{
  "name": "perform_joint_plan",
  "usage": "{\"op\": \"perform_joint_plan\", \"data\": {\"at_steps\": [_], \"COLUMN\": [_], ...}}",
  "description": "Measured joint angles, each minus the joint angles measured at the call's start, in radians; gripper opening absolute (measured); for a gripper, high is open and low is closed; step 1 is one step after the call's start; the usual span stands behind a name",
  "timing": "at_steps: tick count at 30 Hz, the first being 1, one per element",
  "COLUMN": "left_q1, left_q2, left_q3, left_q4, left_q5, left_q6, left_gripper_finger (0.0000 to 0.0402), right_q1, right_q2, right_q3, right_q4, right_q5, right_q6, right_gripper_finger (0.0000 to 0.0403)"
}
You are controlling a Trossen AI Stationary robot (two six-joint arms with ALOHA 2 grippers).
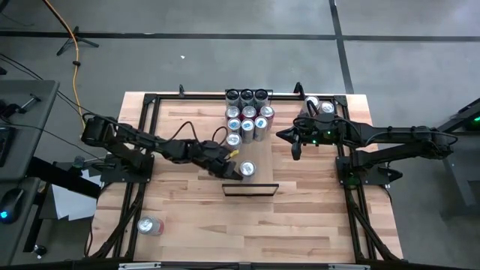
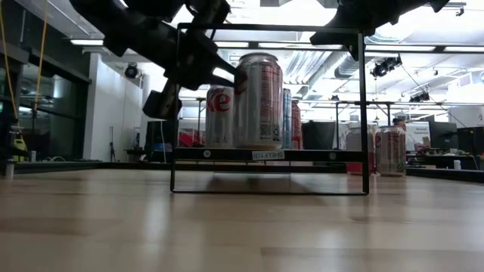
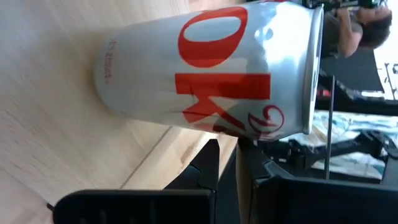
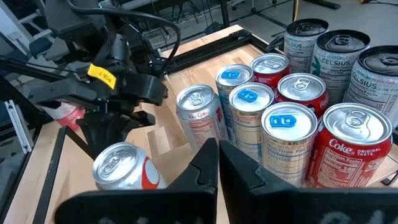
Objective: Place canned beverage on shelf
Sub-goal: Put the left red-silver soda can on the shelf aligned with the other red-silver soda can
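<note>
Filling most of the left wrist view, a silver Diet Coke can [image 3: 211, 71] with red lettering stands upright on the shelf [image 2: 265, 154], a pale wooden panel raised above the table [image 1: 300, 217] inside a thin black frame, toward the shelf's left end as seen in the low view. Just beside the can is the left end effector [image 1: 238, 172]; its fingers are closed together in front of the can and have hold of nothing. On the back part of the shelf stands a cluster of cans [image 1: 249, 116], Celsius cans at the back, then red Coke cans and blue-tabbed ones. Right of that cluster hovers the right end effector [image 4: 217, 163], its fingers pressed together and empty, pointing toward the cans. One more can [image 1: 150, 226] stands upright near the table's front left corner.
</note>
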Motion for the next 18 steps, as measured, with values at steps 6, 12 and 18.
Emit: {"op": "perform_joint_plan", "data": {"at_steps": [6, 12, 18], "left_q1": [0.019, 0.040, 0.070], "left_q2": [0.000, 0.000, -0.010], "left_q3": [0.000, 0.000, -0.001], "left_q4": [0.000, 0.000, -0.005], "left_q5": [-0.040, -0.104, -0.058], "left_q6": [0.000, 0.000, 0.040], "left_gripper_finger": [0.0000, 0.0000, 0.0000], "right_q1": [0.000, 0.000, 0.000], "right_q2": [0.000, 0.000, 0.000], "right_q3": [0.000, 0.000, 0.000], "right_q4": [0.000, 0.000, -0.001], "right_q5": [0.006, 0.006, 0.003], "right_q6": [0.000, -0.001, 0.114], "right_gripper_finger": [0.0000, 0.0000, 0.0000]}}
